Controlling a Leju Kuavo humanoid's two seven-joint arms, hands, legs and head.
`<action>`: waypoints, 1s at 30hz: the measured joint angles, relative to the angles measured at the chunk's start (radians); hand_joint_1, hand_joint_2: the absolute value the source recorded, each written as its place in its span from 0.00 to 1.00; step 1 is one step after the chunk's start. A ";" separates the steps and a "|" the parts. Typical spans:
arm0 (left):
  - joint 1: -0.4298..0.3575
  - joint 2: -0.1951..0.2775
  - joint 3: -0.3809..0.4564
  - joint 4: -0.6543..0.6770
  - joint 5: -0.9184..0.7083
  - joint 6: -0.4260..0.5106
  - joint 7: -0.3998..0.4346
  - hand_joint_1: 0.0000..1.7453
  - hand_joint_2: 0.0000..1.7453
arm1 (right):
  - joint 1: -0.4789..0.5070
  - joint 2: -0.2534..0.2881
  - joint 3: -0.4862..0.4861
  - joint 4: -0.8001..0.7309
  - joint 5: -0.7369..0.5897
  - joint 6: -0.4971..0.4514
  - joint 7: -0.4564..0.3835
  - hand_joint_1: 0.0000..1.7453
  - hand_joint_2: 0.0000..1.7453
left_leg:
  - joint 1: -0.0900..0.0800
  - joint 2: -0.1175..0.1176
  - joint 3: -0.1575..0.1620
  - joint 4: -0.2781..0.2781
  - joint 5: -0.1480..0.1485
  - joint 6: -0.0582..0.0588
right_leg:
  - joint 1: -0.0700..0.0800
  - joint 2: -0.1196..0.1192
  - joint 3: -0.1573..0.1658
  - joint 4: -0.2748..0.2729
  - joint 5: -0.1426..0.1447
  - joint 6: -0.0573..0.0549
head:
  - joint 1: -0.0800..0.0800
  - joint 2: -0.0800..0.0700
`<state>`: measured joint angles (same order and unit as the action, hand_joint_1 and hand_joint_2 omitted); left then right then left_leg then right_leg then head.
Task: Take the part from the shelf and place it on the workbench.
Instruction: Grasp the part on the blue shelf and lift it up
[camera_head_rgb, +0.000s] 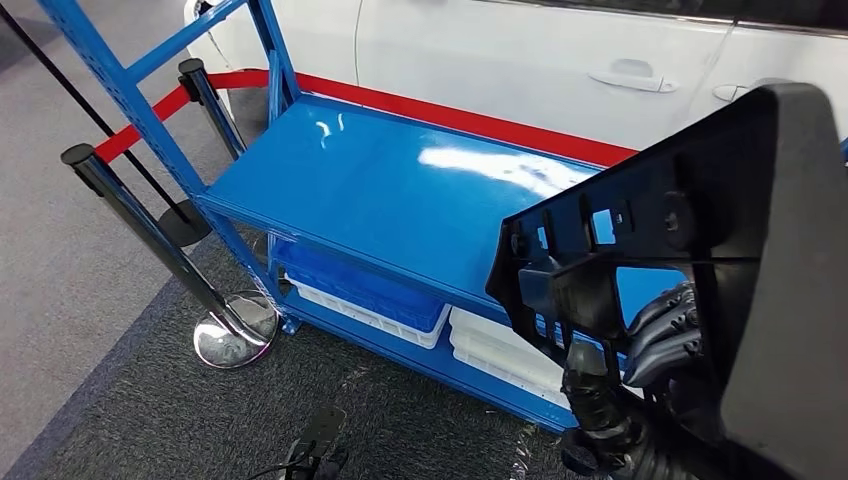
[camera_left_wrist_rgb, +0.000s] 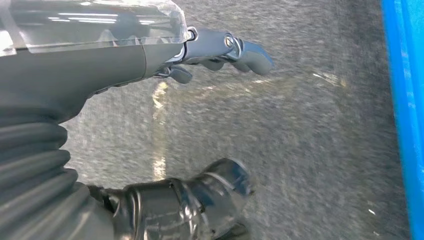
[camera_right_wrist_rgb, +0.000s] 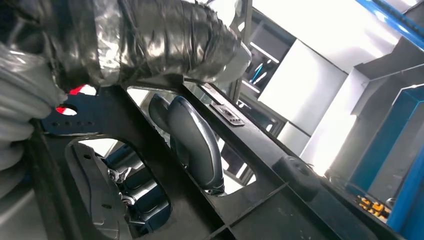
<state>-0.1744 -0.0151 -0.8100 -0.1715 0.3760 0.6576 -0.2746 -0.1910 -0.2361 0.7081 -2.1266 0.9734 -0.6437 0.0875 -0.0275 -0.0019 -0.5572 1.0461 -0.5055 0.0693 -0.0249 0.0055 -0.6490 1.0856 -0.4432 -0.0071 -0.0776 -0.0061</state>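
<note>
- Where the head view looks down, the right robot hand (camera_head_rgb: 665, 335) grips a big black plastic part (camera_head_rgb: 700, 240) at the near right, dark fingers (camera_head_rgb: 660, 318) curled through one of its openings.
- The part is held up in the air, tilted, its ribbed inner face turned toward the camera; it hides the right end of the blue counter (camera_head_rgb: 390, 190).
- The counter's glossy top runs from far left to near right, with bright reflections on it.
- On the lower shelf under the top sit a blue tray (camera_head_rgb: 360, 285) and, to its right, a white tray (camera_head_rgb: 500, 355), close beside each other.
- A white car (camera_head_rgb: 520, 60) stands beyond the counter, with a red belt (camera_head_rgb: 450, 115) stretched along between them.
- Two black posts (camera_head_rgb: 150, 230) with round bases stand on the grey carpet (camera_head_rgb: 130, 400) to the left of the counter.
- Down in the left wrist view, the left robot hand (camera_left_wrist_rgb: 150, 115) hangs over the carpet with thumb and fingers apart and nothing between them.
- A blue edge of the counter (camera_left_wrist_rgb: 405, 100) runs along one side of that picture.
- Up close in the right wrist view, the right robot hand's fingers (camera_right_wrist_rgb: 195, 140) hook through a cutout in the black part (camera_right_wrist_rgb: 270, 200), and the thumb, wrapped in clear film, presses on the part's outer side.
- Blue frame bars (camera_right_wrist_rgb: 390, 150) show behind the part.
</note>
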 joint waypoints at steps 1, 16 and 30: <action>0.000 0.001 0.000 -0.002 -0.004 -0.006 0.009 0.00 1.00 | 0.004 0.003 0.000 0.000 -0.012 -0.005 -0.008 1.00 1.00 | 0.000 -0.001 0.003 -0.017 0.013 0.002 | -0.001 -0.001 0.001 -0.004 0.005 0.005 | -0.002 0.000; -0.011 -0.017 0.000 -0.032 -0.052 -0.088 0.125 0.00 1.00 | 0.102 0.073 -0.015 -0.025 -0.302 -0.055 -0.248 1.00 1.00 | 0.027 0.002 -0.124 0.024 0.110 -0.055 | -0.016 0.006 0.088 0.021 -0.107 0.019 | 0.013 0.000; -0.023 -0.013 0.000 -0.055 -0.059 -0.078 0.130 0.00 1.00 | 0.109 0.108 -0.019 -0.064 -0.333 -0.055 -0.246 1.00 1.00 | 0.005 0.000 0.086 -0.030 -0.057 -0.004 | -0.003 -0.006 -0.031 -0.007 0.040 -0.003 | 0.004 0.000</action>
<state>-0.1977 -0.0279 -0.8099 -0.2264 0.3174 0.5797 -0.1441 -0.0821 -0.1286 0.6889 -2.1905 0.6404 -0.6985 -0.1586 -0.0223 -0.0017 -0.4714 1.0157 -0.5622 0.0656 -0.0275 -0.0003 -0.6801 1.0786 -0.4035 -0.0106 -0.0739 -0.0061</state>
